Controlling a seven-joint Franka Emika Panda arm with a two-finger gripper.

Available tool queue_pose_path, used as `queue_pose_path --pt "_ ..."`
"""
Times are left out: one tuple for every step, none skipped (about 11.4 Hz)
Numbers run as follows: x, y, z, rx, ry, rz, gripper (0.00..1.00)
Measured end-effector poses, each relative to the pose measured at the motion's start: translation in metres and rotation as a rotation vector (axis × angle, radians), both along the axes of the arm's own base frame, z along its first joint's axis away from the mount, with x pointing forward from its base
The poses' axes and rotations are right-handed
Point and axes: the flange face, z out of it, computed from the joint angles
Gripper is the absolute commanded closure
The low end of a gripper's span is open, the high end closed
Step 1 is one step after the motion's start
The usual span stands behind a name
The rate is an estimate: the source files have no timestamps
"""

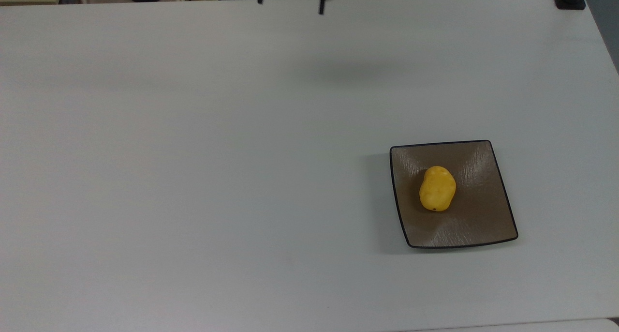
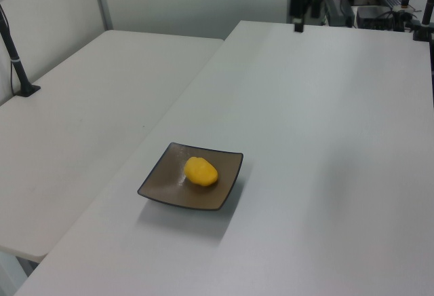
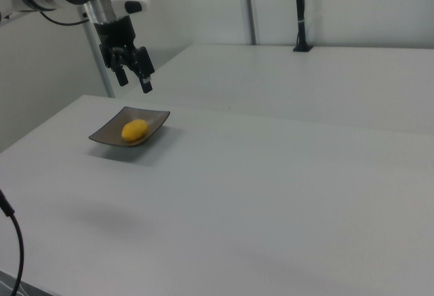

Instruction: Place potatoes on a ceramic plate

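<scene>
Top view: the potato [image 1: 437,188] lay on the ceramic plate [image 1: 488,225], which sat on the white table [image 1: 193,177]; the two fingertips [image 1: 321,5] of the gripper [image 1: 290,2] stood apart at the upper edge, far from the plate and holding nothing. Left view: the potato [image 2: 201,172] rested near the middle of the plate [image 2: 160,185], well apart from the dark finger [image 2: 298,11] at the table's far end. Right view: the gripper [image 3: 133,79] hung raised in the air, fingers [image 3: 145,81] spread and empty, with the plate [image 3: 106,132] and potato [image 3: 134,130] lower on the table [image 3: 271,194].
</scene>
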Motion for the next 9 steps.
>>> queue_pose_path --pt "-0.006 -0.020 0.002 0.002 0.028 -0.026 0.00" --pt "-0.009 -0.035 0.000 0.015 0.043 -0.025 0.00" --pt "-0.011 -0.049 -0.002 0.025 0.049 0.007 0.00" --pt "-0.012 -0.061 -0.003 0.032 0.039 0.049 0.00" --pt "-0.011 -0.071 -0.003 0.036 0.016 0.080 0.00" --pt "-0.010 -0.076 -0.003 0.038 -0.011 0.103 0.00" --pt "-0.008 -0.076 -0.005 0.038 -0.036 0.115 0.00" --pt "-0.006 -0.073 -0.008 0.039 -0.053 0.124 0.00" --pt "-0.005 -0.068 -0.013 0.047 -0.056 0.133 0.00"
